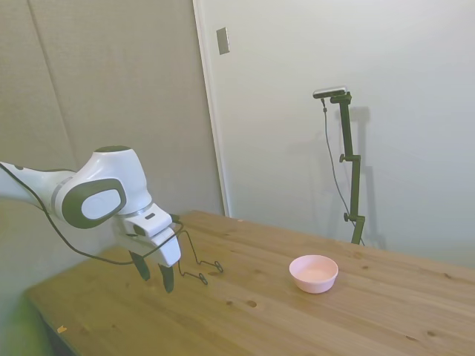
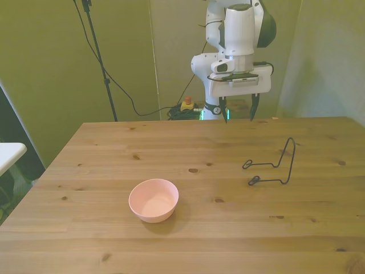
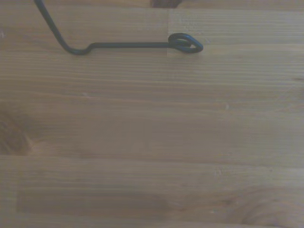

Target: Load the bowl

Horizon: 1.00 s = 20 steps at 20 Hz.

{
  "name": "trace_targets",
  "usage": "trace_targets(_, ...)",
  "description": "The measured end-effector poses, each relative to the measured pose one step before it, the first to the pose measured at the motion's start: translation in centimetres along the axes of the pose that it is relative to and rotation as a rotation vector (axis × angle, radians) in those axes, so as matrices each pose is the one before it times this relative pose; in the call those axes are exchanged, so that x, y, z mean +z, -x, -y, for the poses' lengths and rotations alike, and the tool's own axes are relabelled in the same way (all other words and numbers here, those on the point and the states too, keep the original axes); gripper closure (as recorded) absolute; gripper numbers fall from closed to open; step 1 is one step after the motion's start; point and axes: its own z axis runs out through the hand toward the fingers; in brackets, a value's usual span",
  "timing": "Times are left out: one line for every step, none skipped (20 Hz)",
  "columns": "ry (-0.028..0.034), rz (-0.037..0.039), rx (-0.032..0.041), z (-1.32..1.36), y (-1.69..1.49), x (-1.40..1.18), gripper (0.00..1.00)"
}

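The pale pink bowl [image 1: 314, 273] [image 2: 153, 200] sits upright and empty on the wooden table, toward the front view's left and around the middle of its depth. My gripper [image 1: 154, 273] [image 2: 238, 109] hangs open with nothing between its fingers, above the table's far side, well away from the bowl. A thin dark wire rack [image 1: 199, 259] [image 2: 274, 166] [image 3: 128, 40] stands on the table between the gripper and the front view's right edge. In the wrist view only one looped foot of the rack and bare wood show.
The table [image 2: 194, 240] is bare wood apart from the bowl and rack. A white surface [image 2: 8, 153] juts in at the front view's left edge, beside the table. Cables and a small yellow and red device [image 2: 186, 104] lie beside my base behind the table.
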Motion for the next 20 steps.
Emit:
trace_targets(0.00077,0.00051,0.00139,0.007,-0.011,0.040,0.00)
trace_targets(0.00614,-0.00388,0.00527,-0.023,-0.042,0.052,0.00)
trace_targets(0.00587,-0.01314,-0.00494,-0.096,-0.290,-0.209,0.00)
trace_targets(0.00263,-0.02651,0.00064,-0.245,-0.942,-0.780,0.00)
trace_targets(-0.00353,-0.02669,0.01004,-0.384,-1.373,-1.018,0.00)
trace_targets(-0.00181,-0.03017,0.01649,-0.678,-1.934,-1.087,0.00)
trace_targets(-0.00011,-0.02580,0.01534,-0.618,-1.951,-0.846,0.00)
trace_targets(-0.00148,-0.01758,0.01277,-0.502,-1.909,-0.569,0.00)
trace_targets(-0.00171,-0.01753,0.00928,-0.363,-1.938,-0.471,0.00)
trace_targets(-0.00062,-0.01614,0.00821,-0.200,-1.794,-0.242,0.00)
trace_targets(-0.00577,-0.01483,0.00631,-0.003,-1.743,-0.163,0.00)
trace_targets(-0.00695,-0.01554,0.00325,0.090,-1.519,0.017,0.00)
trace_targets(-0.01364,-0.03082,0.00599,0.246,-1.598,0.045,0.00)
trace_targets(-0.01208,-0.04669,0.01184,1.014,-3.319,1.534,0.00)
trace_targets(0.00107,-0.00379,-0.00441,0.119,-0.077,-0.042,0.00)
trace_targets(0.00292,-0.00821,-0.00954,0.097,0.021,0.189,0.00)
trace_targets(-0.00658,-0.01224,-0.00332,0.116,-0.094,0.471,0.00)
trace_targets(-0.00800,-0.01080,-0.00012,0.149,-0.179,0.724,0.00)
trace_targets(-0.00729,-0.01193,0.00253,0.056,-0.326,1.046,0.00)
trace_targets(-0.00818,-0.01027,0.00616,0.013,-0.342,1.219,0.00)
